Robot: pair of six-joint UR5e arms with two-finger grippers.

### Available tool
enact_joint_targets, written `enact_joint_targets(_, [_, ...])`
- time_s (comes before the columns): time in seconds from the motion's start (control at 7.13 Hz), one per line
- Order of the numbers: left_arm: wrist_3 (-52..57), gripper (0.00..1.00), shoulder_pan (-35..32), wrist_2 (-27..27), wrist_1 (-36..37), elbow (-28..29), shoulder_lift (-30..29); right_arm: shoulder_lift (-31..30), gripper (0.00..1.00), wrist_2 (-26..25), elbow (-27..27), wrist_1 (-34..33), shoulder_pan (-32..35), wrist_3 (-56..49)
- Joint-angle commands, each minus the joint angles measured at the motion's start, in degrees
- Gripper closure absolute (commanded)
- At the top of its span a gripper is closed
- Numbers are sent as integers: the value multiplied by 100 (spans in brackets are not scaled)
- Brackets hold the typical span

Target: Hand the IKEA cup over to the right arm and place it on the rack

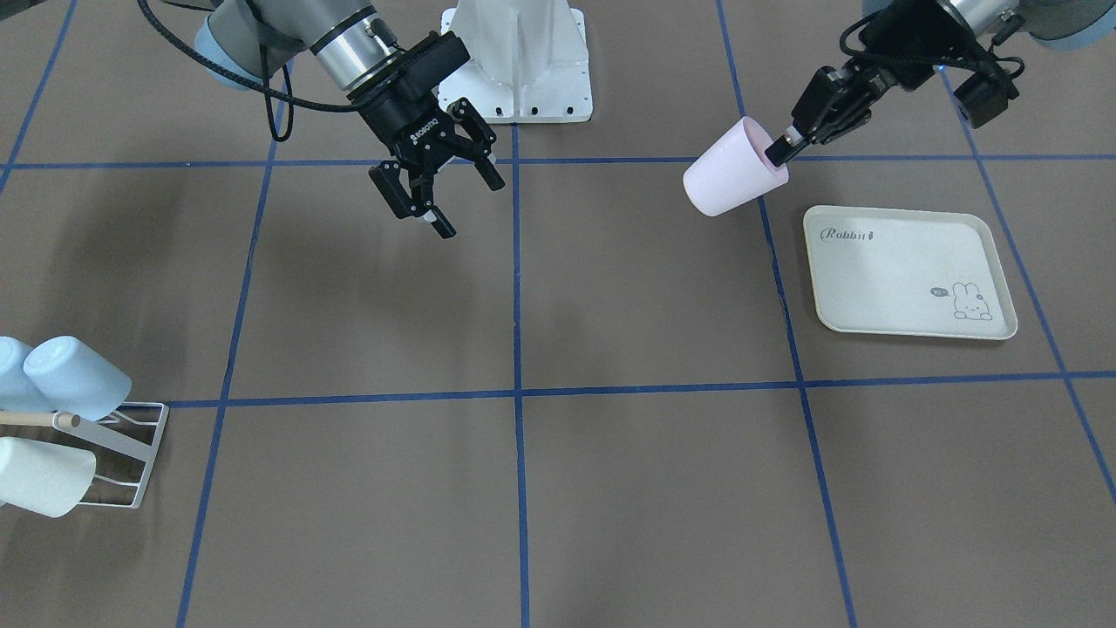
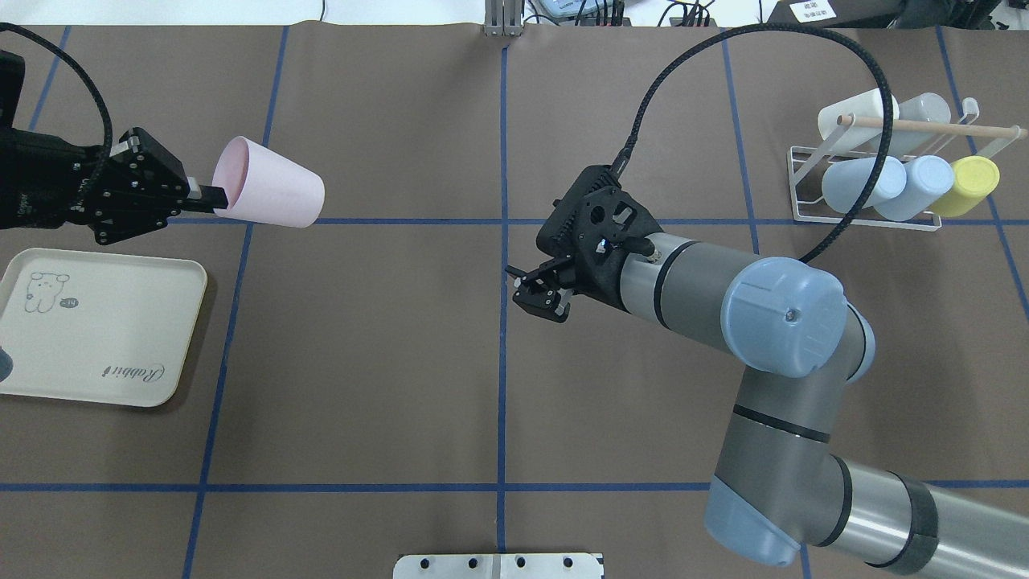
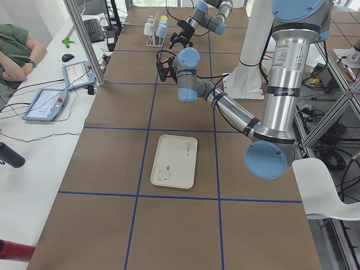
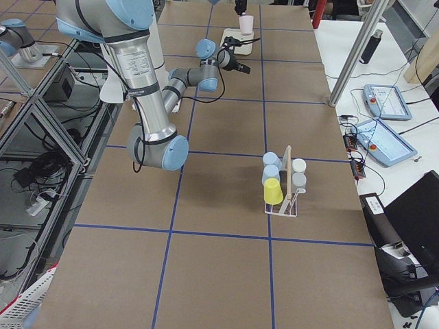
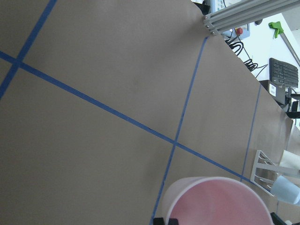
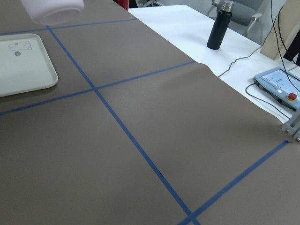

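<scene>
- The pink IKEA cup [image 2: 269, 193] hangs in the air over the robot's left half of the table, off the surface and just past the far corner of the cream rabbit tray [image 2: 96, 338]
- The left gripper [image 2: 211, 197] is clamped on the cup's rim: the front-facing view shows 1 finger reaching into the mouth, with the wall pinched against the other
- The cup lies on its side, its long axis running across the table; the open mouth faces the left gripper and the closed base points toward the table's middle, tipped a little downward
- The right gripper [image 2: 534, 289] hovers near the centre line with its 2 fingers spread apart and nothing between them
- It is well apart from the cup, which lies off toward the robot's left from it, base first; the right wrist view catches that base at its top-left corner
- Judging from this, the handover has not yet begun: the 2 arms must close the gap, and the right fingers need to straddle the cup's body near the base, across its long axis, clear of the rim the left gripper occupies
- The rack [image 2: 804, 181] stands at the far right of the table, much nearer the right arm, already holding several cups [image 2: 924, 181] under its wooden rod [image 2: 924, 125]
</scene>
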Motion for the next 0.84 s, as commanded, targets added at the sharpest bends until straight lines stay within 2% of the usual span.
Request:
enact_joint_targets(0.0, [-711, 100, 44, -142, -407, 25, -381, 482, 1, -32, -10, 21, -139, -411])
enact_joint_targets(0.28, [-943, 100, 166, -152, -399, 95, -690, 782, 1, -41, -1, 21, -315, -720])
enact_joint_targets(0.7, [-926, 100, 281, -152, -399, 96, -700, 1038, 1, -41, -10, 21, -395, -1133])
